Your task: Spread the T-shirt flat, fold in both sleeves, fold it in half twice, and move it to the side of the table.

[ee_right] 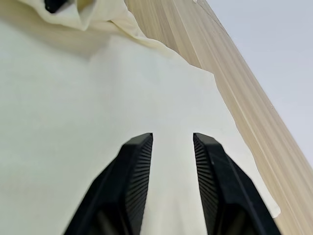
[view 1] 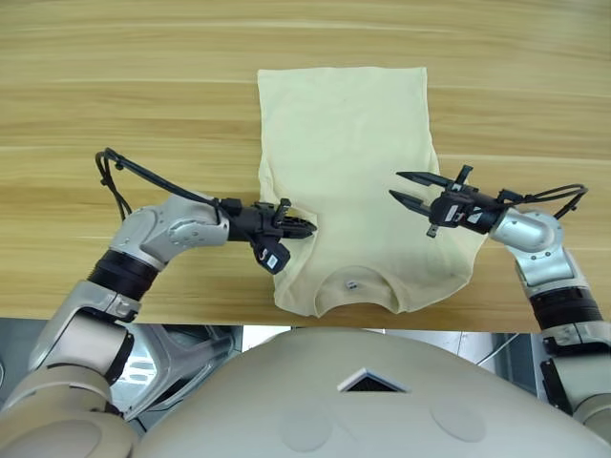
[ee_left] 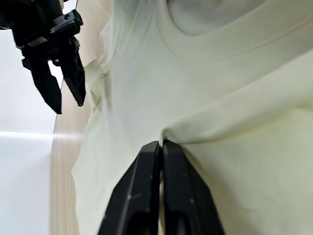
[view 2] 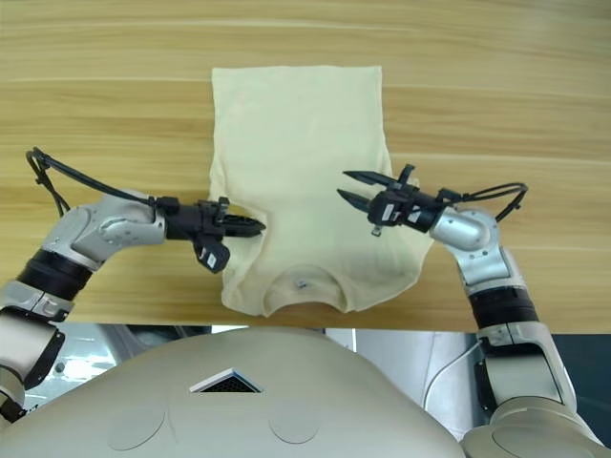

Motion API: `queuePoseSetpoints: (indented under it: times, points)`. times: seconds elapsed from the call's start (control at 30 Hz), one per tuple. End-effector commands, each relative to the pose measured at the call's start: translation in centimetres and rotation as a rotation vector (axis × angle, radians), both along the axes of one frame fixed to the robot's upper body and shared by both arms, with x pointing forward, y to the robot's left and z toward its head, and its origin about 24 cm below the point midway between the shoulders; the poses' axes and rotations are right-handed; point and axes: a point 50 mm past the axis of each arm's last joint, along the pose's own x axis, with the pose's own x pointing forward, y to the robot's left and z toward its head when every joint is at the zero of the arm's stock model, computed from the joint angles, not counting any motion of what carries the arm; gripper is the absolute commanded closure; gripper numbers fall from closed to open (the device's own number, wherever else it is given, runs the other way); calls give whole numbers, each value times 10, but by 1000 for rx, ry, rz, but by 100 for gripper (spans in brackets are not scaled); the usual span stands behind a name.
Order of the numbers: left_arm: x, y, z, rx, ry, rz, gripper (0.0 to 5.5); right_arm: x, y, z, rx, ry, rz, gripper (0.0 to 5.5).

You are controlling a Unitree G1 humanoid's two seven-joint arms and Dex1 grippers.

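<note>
A pale yellow T-shirt [view 1: 353,143] lies on the wooden table [view 1: 115,76] with its collar [view 1: 358,283] toward me and its hem at the far side. The left sleeve is tucked in, but the right one still sticks out. My left gripper [view 1: 307,229] is at the shirt's left edge near the shoulder, shut on a fold of the fabric [ee_left: 195,127]. My right gripper [view 1: 395,185] hovers over the shirt's right side, open, with nothing between its fingers [ee_right: 137,166]. The cloth under it is smooth.
The table's near edge [view 1: 191,321] runs just below the collar. Bare wood extends to the left, to the right and beyond the hem.
</note>
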Motion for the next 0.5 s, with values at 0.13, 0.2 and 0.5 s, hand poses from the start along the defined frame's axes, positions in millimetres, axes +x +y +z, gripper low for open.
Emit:
queuePoseSetpoints:
  times: [0.13,0.2,0.5]
  points:
    - [4,-5,-7,29,22,10,421,2,3,3,1,-15,14,395]
    - [6,-7,-9,21,29,17,389,2,3,3,2,-15,14,395]
    - [3,-15,5,-150,76,41,258,2,2,3,5,-14,9,395]
